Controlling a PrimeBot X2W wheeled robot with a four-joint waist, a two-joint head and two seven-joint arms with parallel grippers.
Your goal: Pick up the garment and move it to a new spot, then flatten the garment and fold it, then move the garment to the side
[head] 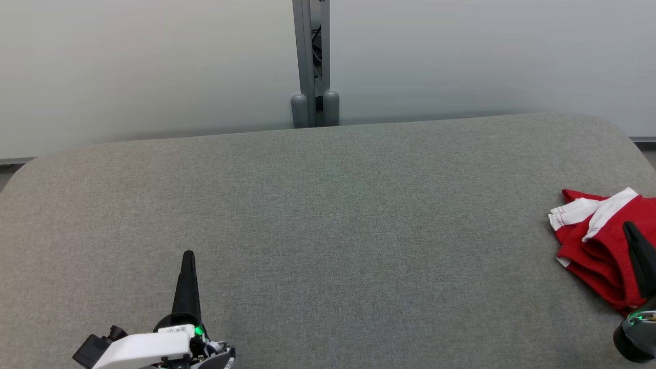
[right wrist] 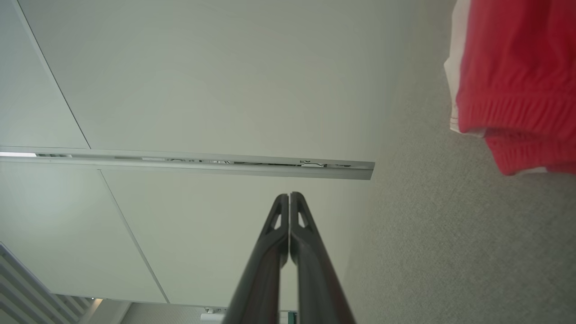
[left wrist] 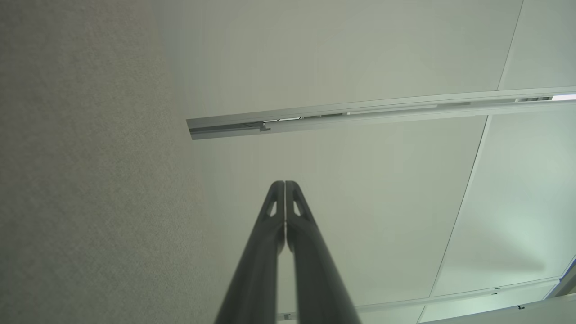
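**Both grippers shut and empty; garment heaped at the table's right edge**

The right gripper [right wrist: 289, 194] has its two fingers pressed tip to tip with nothing between them. In its wrist view they point toward the wall [right wrist: 202, 81], and the garment [right wrist: 517, 67] lies off to one side, apart from them. From the head, that gripper [head: 629, 228] stands in front of the garment [head: 594, 241]. I judge the overlap to be line of sight, not contact.

The left gripper [head: 188, 254] is likewise closed on nothing. It is over bare table [head: 328, 205] at the near left, well apart from the cloth.

The garment, red with white trim, lies in loose, uneven layers at the table's far right, partly cut off by the picture's edge. That fits two stages: a heap waiting to be carried to a new spot, or a folded piece already put aside. The rumpled layers do not settle which.

If it is to be lifted, shut fingers cannot take cloth, and a pinch through all the layers would hold best. If it is already put aside, the arms need only keep clear of it.
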